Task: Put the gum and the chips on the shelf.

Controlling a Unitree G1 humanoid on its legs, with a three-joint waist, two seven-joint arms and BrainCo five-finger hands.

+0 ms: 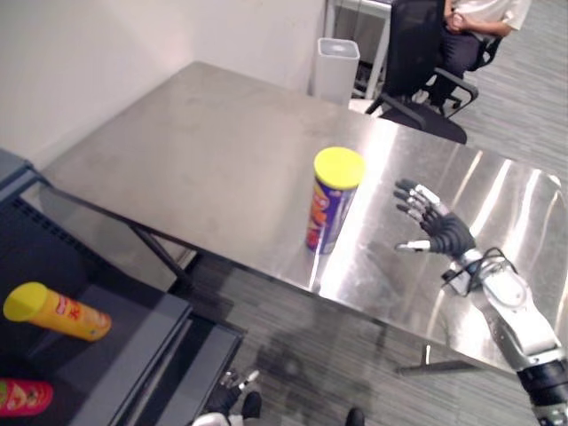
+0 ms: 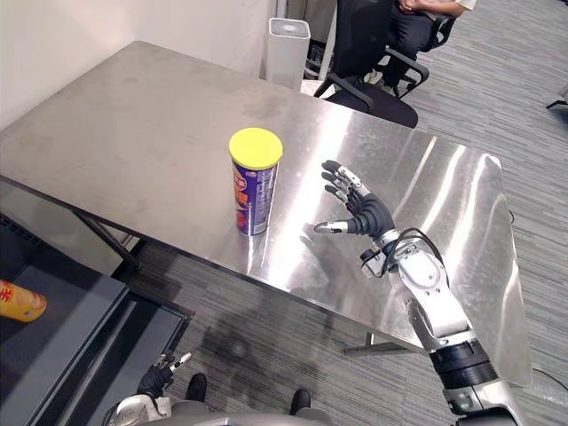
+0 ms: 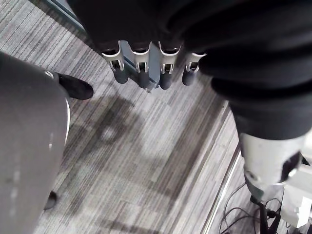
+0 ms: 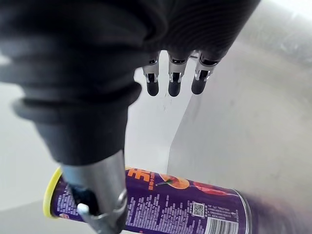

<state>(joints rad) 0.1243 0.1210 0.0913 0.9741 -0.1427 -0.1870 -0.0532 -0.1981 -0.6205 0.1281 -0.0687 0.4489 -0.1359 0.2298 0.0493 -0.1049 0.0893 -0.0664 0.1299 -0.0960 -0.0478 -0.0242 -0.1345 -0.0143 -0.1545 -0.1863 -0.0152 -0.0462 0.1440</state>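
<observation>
Chips can (image 1: 328, 213), a tall purple cardboard cylinder with a yellow plastic lid, stands upright on the brushed steel surface (image 1: 204, 151), close to its near edge and about midway along it. The right hand (image 1: 441, 229) hovers over the surface on the can's right, near it but clearly apart, released, with fingers spread and the thumb reaching toward the can. The left hand (image 1: 229, 395) hangs low by the floor, its fingers (image 3: 141, 73) straight and holding nothing. I judge the can to be light and stiff along its length, though its thin wall would likely dent and its contents break under a hard squeeze. Its printed skin looks smooth, so a loose hold could slip. Being tall and narrow, it would tip easily if nudged near the lid, and it has little room before the near edge. The best hold looks to be around the middle of the body, fingers on the far side and thumb on the near side, closing only until firm. The lid is probably a poor place to grip, since it may pop off. A dark shelf (image 1: 133, 346) sits low past the surface's left corner, with a yellow-capped orange tube (image 1: 58, 312) and a red pack (image 1: 22, 397) lying on it; whether either is the gum I cannot tell.
</observation>
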